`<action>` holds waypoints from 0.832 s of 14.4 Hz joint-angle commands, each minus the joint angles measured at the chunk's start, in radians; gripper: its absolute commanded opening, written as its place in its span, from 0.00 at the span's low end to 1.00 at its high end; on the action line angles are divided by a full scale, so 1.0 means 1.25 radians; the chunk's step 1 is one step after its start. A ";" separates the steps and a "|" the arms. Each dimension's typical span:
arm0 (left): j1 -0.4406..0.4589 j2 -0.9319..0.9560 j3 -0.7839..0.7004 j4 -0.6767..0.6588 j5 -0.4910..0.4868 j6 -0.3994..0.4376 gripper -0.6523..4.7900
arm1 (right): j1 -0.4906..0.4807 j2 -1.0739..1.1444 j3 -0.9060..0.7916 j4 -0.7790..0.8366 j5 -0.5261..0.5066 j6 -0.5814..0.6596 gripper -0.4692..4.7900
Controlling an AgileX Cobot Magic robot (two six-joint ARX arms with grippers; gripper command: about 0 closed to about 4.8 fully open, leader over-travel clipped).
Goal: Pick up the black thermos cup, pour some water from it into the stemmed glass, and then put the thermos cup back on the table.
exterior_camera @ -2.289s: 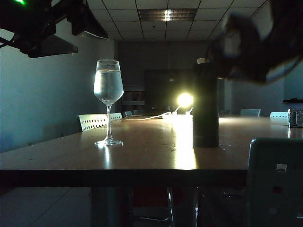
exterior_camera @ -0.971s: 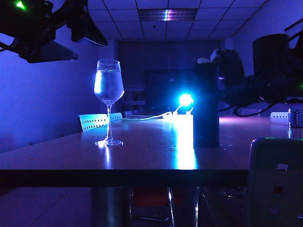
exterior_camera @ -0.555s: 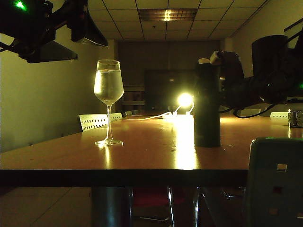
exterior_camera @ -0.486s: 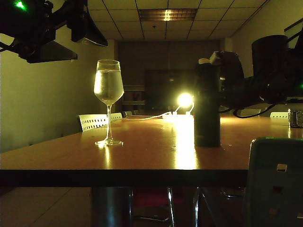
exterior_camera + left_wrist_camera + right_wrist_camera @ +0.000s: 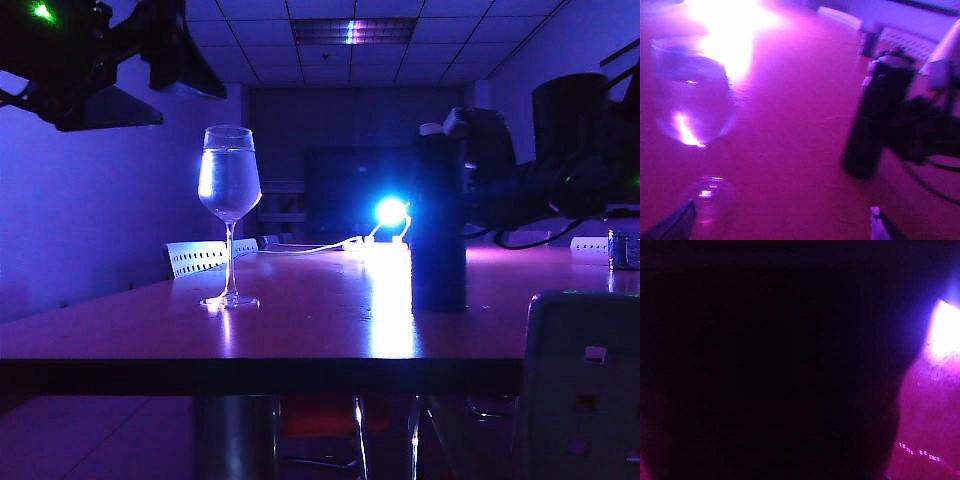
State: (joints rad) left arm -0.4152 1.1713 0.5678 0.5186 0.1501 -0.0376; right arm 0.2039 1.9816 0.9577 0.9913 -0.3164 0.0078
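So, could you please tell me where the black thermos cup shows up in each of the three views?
Exterior view: black thermos cup stands upright on the table, right of centre, the right end effector at its upper part.
Left wrist view: at the right, leaning in the picture.
Right wrist view: the dark mass filling most of the frame.
Shared landmark: the bright lamp glare, also seen in both wrist views.

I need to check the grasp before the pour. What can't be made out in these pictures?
- Right hand: exterior view, dark against the black thermos cup; contact unclear.
- Right wrist view: the cup fills it black.
- Left hand: left wrist view, only fingertips inside the edge.
- Stemmed glass: clear in the exterior view.
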 commanded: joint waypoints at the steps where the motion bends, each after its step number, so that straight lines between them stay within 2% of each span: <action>1: 0.014 -0.028 0.003 -0.002 -0.027 0.009 1.00 | 0.004 -0.070 0.010 0.029 -0.001 0.010 0.47; 5: 0.068 -0.061 0.020 -0.023 -0.045 0.000 1.00 | 0.035 -0.141 0.125 -0.101 -0.001 0.014 0.47; 9: 0.118 -0.033 0.155 -0.130 -0.042 0.003 1.00 | 0.074 -0.142 0.332 -0.305 0.002 -0.011 0.47; 12: 0.123 0.014 0.211 -0.170 -0.024 0.003 1.00 | 0.117 -0.111 0.458 -0.371 0.021 -0.065 0.47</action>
State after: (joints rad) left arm -0.2615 1.1793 0.8143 0.3218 0.1101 -0.0376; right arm 0.3393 1.8397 1.4914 0.5049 -0.3069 -0.0551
